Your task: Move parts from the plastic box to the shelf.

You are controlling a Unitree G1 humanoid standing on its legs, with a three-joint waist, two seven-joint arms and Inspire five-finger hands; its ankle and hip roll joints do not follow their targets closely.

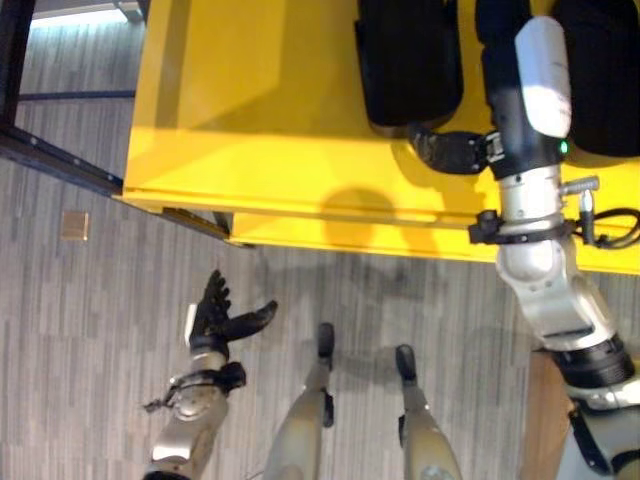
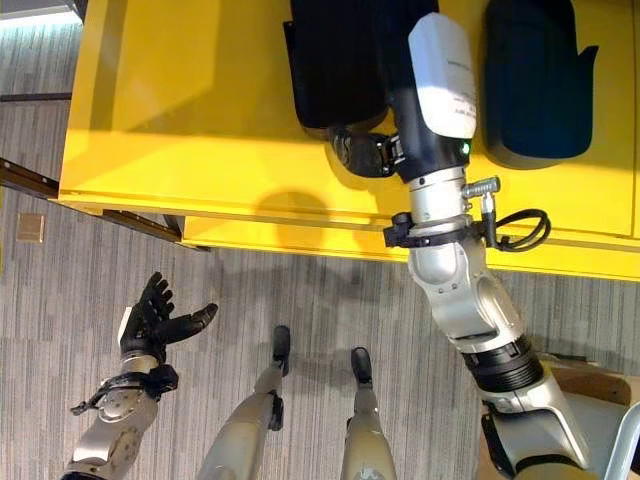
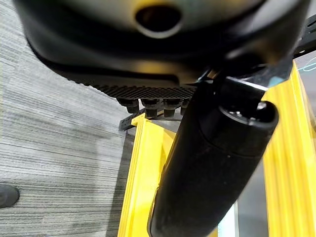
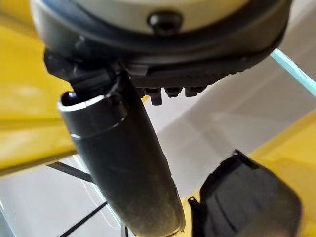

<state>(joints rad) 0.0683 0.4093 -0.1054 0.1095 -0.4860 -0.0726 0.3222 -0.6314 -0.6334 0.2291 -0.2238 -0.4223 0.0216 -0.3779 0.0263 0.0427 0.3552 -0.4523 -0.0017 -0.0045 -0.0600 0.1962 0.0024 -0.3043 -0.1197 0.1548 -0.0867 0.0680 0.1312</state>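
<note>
A yellow shelf surface (image 1: 250,100) runs across the far side of the head views. Two black moulded parts lie on it: one (image 1: 410,60) in the middle and one (image 2: 540,80) further right. My right hand (image 1: 445,150) reaches over the shelf and sits just at the near edge of the middle part, fingers relaxed and holding nothing. In the right wrist view its thumb (image 4: 123,163) sticks out straight, with a black part (image 4: 247,197) lying past it. My left hand (image 1: 222,318) hangs low over the floor at the lower left, fingers spread and empty.
The shelf's front lip (image 1: 300,215) has yellow rails below it, which also show in the left wrist view (image 3: 143,173). A dark metal beam (image 1: 50,150) crosses the grey carpet at the left. A small tan square (image 1: 74,225) lies on the floor.
</note>
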